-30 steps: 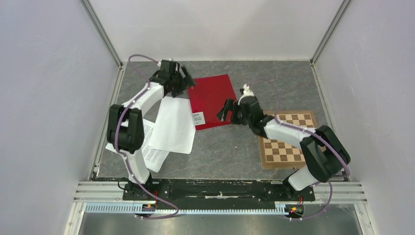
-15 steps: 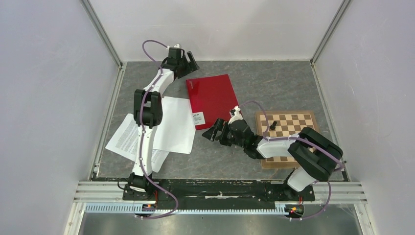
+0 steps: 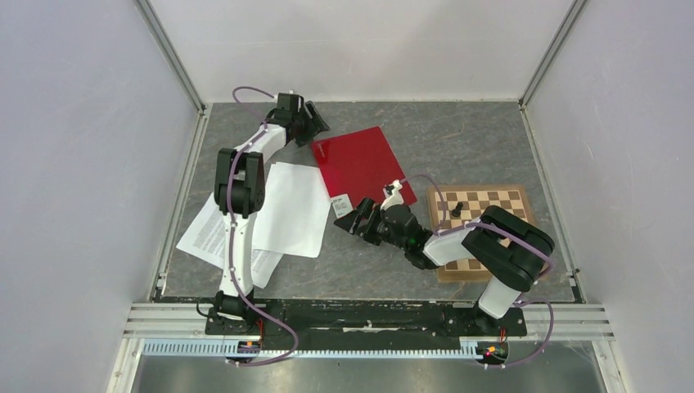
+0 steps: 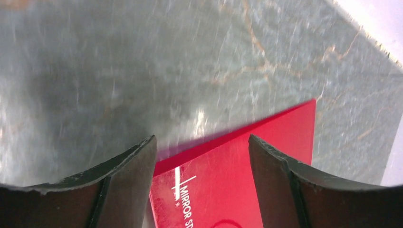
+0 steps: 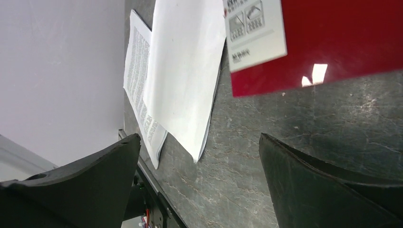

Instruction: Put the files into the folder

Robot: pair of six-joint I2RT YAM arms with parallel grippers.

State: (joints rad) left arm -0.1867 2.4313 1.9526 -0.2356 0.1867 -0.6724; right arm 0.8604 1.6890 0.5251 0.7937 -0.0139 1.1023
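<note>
The red folder (image 3: 364, 166) lies closed and flat at mid-table, its white barcode label (image 3: 341, 203) at the near corner. The white files (image 3: 282, 209) lie spread to its left, some printed with text (image 3: 214, 233). My left gripper (image 3: 315, 124) is open just above the folder's far left corner (image 4: 223, 190), jaws on either side of that corner. My right gripper (image 3: 350, 222) is open and empty, low by the folder's near corner; its view shows the label (image 5: 254, 31), folder (image 5: 342, 38) and files (image 5: 183, 76).
A brown chessboard (image 3: 483, 233) with one dark chess piece (image 3: 457, 210) lies at the right, under my right arm. Metal frame rails edge the table on left, right and near sides. White walls enclose it.
The folder has turned and slid a little toward the right. My left gripper came down toward its far left corner. My right gripper drew back to the folder's near corner.
</note>
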